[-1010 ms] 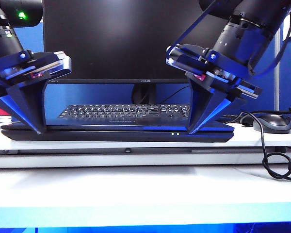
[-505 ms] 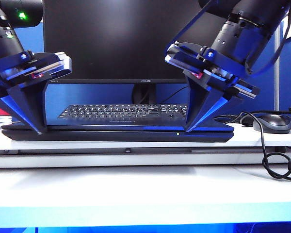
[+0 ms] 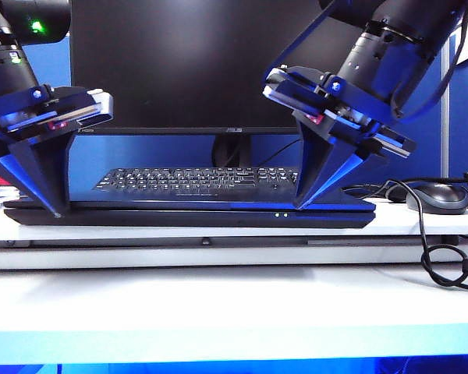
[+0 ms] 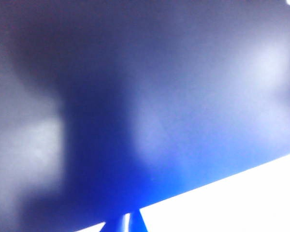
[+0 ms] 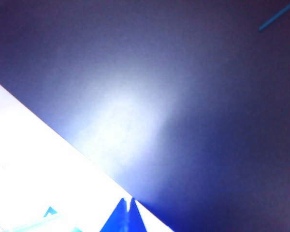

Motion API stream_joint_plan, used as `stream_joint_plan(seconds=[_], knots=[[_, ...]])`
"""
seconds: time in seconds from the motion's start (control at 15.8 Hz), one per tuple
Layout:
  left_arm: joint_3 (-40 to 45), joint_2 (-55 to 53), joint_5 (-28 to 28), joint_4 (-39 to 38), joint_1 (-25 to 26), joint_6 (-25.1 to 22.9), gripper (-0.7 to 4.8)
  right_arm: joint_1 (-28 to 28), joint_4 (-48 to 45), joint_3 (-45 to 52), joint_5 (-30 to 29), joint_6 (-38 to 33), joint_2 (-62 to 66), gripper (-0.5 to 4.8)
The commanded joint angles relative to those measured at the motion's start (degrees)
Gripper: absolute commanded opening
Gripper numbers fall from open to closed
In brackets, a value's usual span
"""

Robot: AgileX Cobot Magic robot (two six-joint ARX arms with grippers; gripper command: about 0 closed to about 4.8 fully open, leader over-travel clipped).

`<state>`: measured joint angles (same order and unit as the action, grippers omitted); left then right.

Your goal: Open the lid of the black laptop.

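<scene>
Our left tool (image 3: pixel 58 212) at nine o'clock and right tool (image 3: pixel 299 206) at three, both pinched closed and holding nothing, rest their tips on the front edge of the slim black laptop (image 3: pixel 189 214). If they skid across its glossy, still-shut black lid (image 3: pixel 187 205) instead of catching the seam, we could shove it along the white counter (image 3: pixel 218 300).

The left gripper (image 3: pixel 57 212) hangs low at the left of the exterior view, its wrist tilted and its dark tapering fingers (image 3: pixel 39 175) drawn together to one tip. The right gripper (image 3: pixel 298 205) reaches down from the upper right on a slanted arm, fingers (image 3: pixel 327 171) likewise meeting at the tip; both wrist views show the fingertips (image 5: pixel 128 212) pressed side by side
</scene>
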<state>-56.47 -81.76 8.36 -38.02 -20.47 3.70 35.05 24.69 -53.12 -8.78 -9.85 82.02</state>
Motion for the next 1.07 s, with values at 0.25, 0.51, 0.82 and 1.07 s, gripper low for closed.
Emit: stream_joint_plan(seconds=[0.25,0.51,0.82,1.07], knots=[[-0.48,0.22,-0.50,6.84,0.20,0.20,0.26,0.00,-1.97,-0.33,1.20,-0.44,-0.22,-0.01],[-0.48,0.59,-2.43,7.82,-1.31,0.11,0.25,0.07,-1.20,-0.33,1.22,-0.44,-0.33,-0.01],[-0.48,7.34,-0.57,9.44,-4.79,1.27,0.24,0.70,-1.38,-0.35,-1.88,-0.44,-5.68,-0.01],[-0.48,24.98,0.22,10.29,-4.79,2.21,0.24,2.86,-2.73,-0.33,-0.70,0.61,-21.24,-0.01]])
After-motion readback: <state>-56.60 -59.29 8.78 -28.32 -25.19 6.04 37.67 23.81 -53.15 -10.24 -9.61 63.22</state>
